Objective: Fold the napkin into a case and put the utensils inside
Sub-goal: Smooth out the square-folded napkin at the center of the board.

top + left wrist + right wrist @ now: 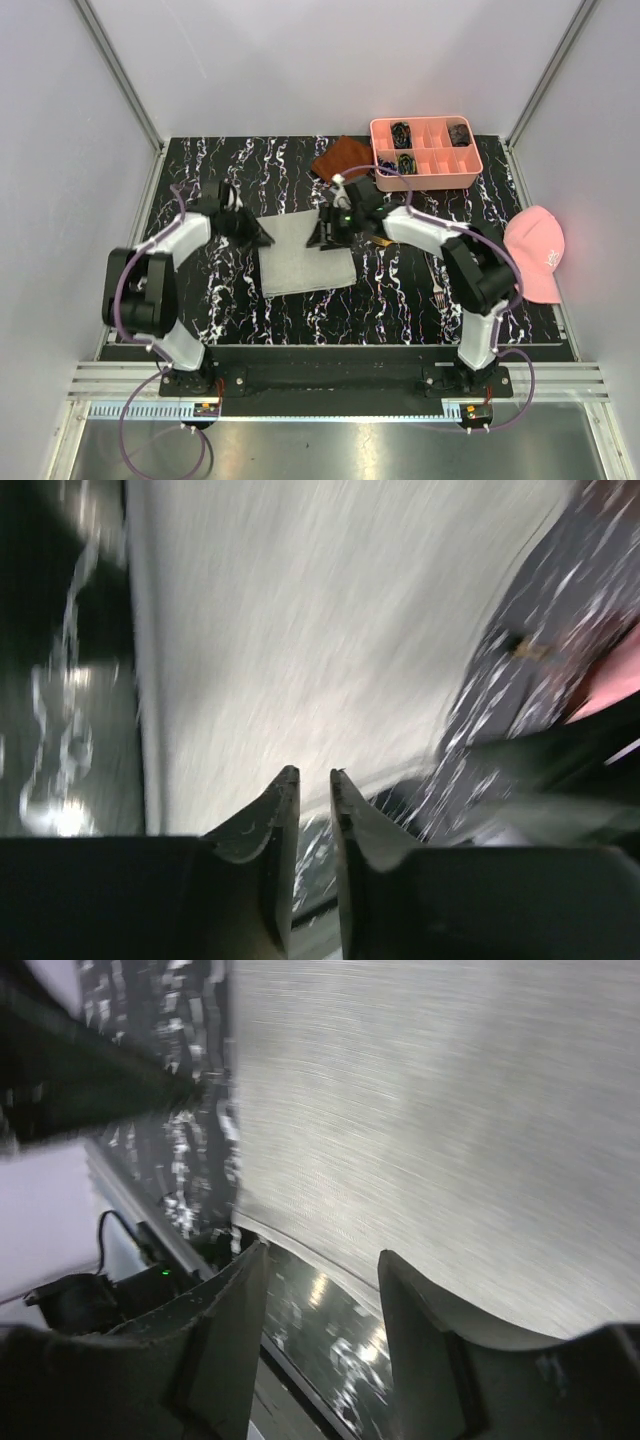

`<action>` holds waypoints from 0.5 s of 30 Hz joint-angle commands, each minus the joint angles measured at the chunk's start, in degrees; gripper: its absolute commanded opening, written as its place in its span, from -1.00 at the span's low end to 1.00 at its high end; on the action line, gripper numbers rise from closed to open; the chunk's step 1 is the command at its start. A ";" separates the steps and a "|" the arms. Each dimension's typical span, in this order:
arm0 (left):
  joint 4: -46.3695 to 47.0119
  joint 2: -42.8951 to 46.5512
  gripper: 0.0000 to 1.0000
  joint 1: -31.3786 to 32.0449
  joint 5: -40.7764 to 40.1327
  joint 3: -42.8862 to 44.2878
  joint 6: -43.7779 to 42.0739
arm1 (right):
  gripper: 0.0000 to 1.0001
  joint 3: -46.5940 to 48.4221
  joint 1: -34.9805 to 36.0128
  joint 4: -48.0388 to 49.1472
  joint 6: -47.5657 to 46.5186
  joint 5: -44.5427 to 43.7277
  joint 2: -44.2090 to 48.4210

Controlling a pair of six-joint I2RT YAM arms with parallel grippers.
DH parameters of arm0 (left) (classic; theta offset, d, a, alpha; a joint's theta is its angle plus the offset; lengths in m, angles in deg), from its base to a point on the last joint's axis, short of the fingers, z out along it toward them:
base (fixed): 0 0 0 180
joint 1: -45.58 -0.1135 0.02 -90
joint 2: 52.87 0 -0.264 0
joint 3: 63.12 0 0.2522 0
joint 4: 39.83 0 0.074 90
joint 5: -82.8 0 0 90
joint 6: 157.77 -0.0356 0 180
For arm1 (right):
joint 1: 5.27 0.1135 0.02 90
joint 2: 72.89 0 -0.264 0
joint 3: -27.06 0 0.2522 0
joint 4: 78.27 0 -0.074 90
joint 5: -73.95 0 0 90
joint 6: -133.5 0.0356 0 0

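The light grey napkin (305,258) lies flat on the table as a near-square sheet; no case shape shows. My left gripper (265,239) sits at its far left corner. In the left wrist view the napkin (300,630) fills the area beyond the left gripper (312,772), whose jaws stand narrowly apart with only table between them. My right gripper (322,240) is at the napkin's far right edge. In the right wrist view the right gripper (322,1252) is open, just short of the napkin's (450,1110) edge. A silver fork (438,283) lies right of the napkin, beside the right arm.
A rust-brown cloth (343,157) lies at the back, next to a pink compartment tray (425,180) holding small dark items. A pink cap (538,252) rests at the right edge. The table (400,310) is black marble-patterned, with white walls around it.
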 commanded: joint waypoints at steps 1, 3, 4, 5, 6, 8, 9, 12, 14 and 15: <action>1.76 -9.79 -0.64 -2.71 2.60 9.78 -1.02 | 0.08 6.93 6.79 6.60 5.63 7.09 -7.84; 1.24 -11.92 -0.70 -3.59 0.59 12.33 -1.55 | -0.02 10.44 8.20 7.04 6.43 7.98 -11.53; 1.15 -13.32 -0.71 -4.47 -0.30 12.68 -1.64 | -0.05 12.10 9.51 7.04 6.69 8.07 -12.58; 1.32 -13.95 -0.72 -4.91 -0.57 12.60 -1.46 | -0.12 12.56 10.05 7.57 7.13 8.42 -14.25; 1.76 -14.56 -0.72 -5.26 -0.14 12.60 -1.64 | -0.17 12.74 10.57 8.62 7.57 8.77 -15.05; 1.59 -16.84 -0.73 -5.70 -1.09 13.12 -2.34 | -0.31 12.74 11.72 11.07 8.97 9.03 -17.06; 1.68 -17.55 -0.74 -5.88 -1.62 13.30 -2.77 | -0.35 13.00 11.89 11.52 9.32 9.30 -17.60; 1.94 -20.10 -0.74 -6.85 -1.97 13.04 -2.60 | -0.45 14.40 13.04 11.53 10.21 9.56 -19.53; 1.85 -21.24 -0.75 -7.29 -2.07 13.04 -2.60 | -0.48 15.72 14.26 11.53 10.30 9.65 -20.41; 1.94 -21.42 -0.75 -7.38 -1.89 12.95 -2.60 | -0.49 16.07 14.62 11.53 10.30 9.65 -20.68</action>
